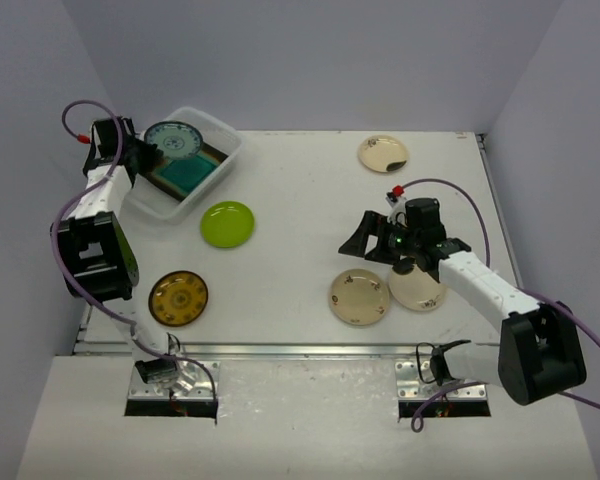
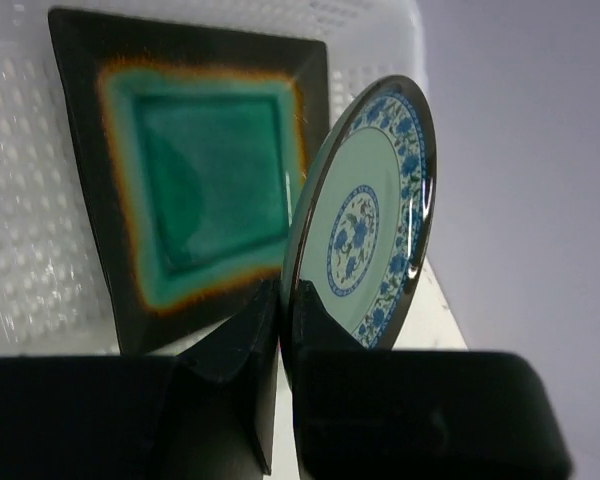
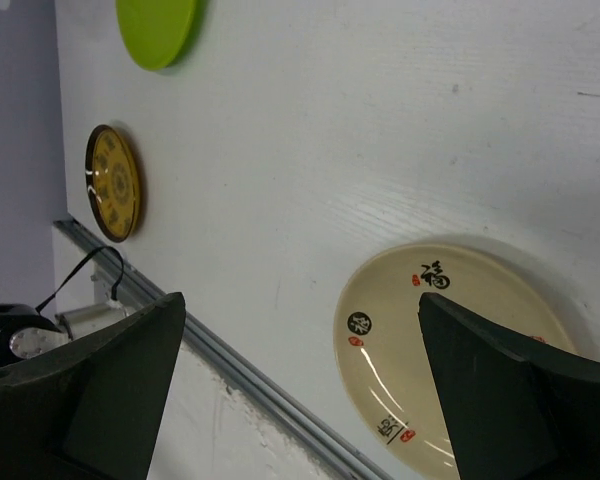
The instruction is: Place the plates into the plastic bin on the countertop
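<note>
Left gripper: our left gripper [image 2: 285,310] is clamped on the rim of the blue-patterned round plate [image 2: 365,215], which stands on edge between the fingers.
Why held so: we judge a rim pinch is the only purchase a thin dish offers.
Where it is: the plate hangs over the far corner of the plastic bin [image 1: 160,208]. We cannot tell whether it touches anything below.
Bin contents: the teal square plate [image 2: 215,185] lies inside and covers most of the floor, so we expect the round one to rest on top of it.
Right gripper: our right gripper [image 3: 305,330] is spread wide and empty, above a cream plate [image 3: 450,350] with red and black marks. This looks like our next pick.
Neighbour: a second cream plate [image 1: 417,285] sits just beside it, partly under the arm.
Waiting plates: lime green plate [image 1: 227,223] near the bin; mustard-patterned plate [image 1: 178,298] front left; another cream plate [image 1: 383,153] far right.
Surface: white countertop [image 1: 300,190], matte, with a metal rail [image 1: 300,350] along its front edge.
Room: plain pale walls on three sides.
</note>
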### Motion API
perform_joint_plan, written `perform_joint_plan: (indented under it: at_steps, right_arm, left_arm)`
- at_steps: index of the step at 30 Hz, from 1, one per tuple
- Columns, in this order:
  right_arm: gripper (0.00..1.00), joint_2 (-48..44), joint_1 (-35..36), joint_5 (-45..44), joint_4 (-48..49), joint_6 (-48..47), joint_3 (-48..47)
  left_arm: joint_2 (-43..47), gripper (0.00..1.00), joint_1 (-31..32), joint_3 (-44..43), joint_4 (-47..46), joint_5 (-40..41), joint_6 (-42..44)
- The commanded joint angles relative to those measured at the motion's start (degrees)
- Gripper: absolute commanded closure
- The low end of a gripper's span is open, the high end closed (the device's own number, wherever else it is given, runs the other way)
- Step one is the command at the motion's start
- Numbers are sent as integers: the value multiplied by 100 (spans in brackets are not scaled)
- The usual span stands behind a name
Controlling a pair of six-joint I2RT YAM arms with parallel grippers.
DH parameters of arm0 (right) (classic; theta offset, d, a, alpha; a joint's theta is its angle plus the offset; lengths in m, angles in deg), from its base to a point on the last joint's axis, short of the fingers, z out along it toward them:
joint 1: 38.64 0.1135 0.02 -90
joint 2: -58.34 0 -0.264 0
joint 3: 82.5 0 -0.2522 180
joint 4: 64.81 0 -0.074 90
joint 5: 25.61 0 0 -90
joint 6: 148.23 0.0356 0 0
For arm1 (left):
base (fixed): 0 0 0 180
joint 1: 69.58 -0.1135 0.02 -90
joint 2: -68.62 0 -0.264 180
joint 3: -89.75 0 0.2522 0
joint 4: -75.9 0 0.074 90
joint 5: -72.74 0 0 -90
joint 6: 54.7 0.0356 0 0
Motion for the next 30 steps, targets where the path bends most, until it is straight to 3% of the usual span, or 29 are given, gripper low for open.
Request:
perform_joint_plan:
  at_steps: [1, 9, 11, 15, 16, 17, 19, 25, 28, 30]
  right_arm:
    - [1, -238, -56, -443, -58, 52, 109]
    - [1, 318, -72, 547, 477, 360, 4]
    - [1, 582, -49, 886, 872, 490, -83]
    - [1, 1071, 489, 1018, 1052, 442, -536]
    - [1, 1193, 688, 884, 992, 355, -707]
    - [1, 1439, 879, 568, 879, 184, -1064]
    - [1, 1894, 1298, 237, 679, 85, -1593]
    - [1, 4141, 1556, 91, 999, 772, -3340]
    - [2, 5112, 1669, -109, 1190, 934, -4160]
    - [8, 5609, 1706, -103, 1357, 986, -4697]
  left_arm:
    - [-926, 100, -50, -1125, 552, 158, 102]
    - [-1782, 87, -49, -1673, 781, -21, 351]
    - [-1787, 57, -46, -1515, 732, -8, 340]
    - [-1766, 21, -54, -1494, 803, -30, 401]
    - [-1765, 6, -55, -1531, 860, -38, 412]
    - [-1747, 0, -61, -1602, 972, -52, 427]
    - [-1677, 0, -78, -1696, 1138, -140, 460]
    - [-1033, 0, -109, -1529, 1597, -580, 720]
    - [-317, 0, -147, -739, 1441, -1113, 777]
    - [698, 0, -137, 229, 823, -1503, 773]
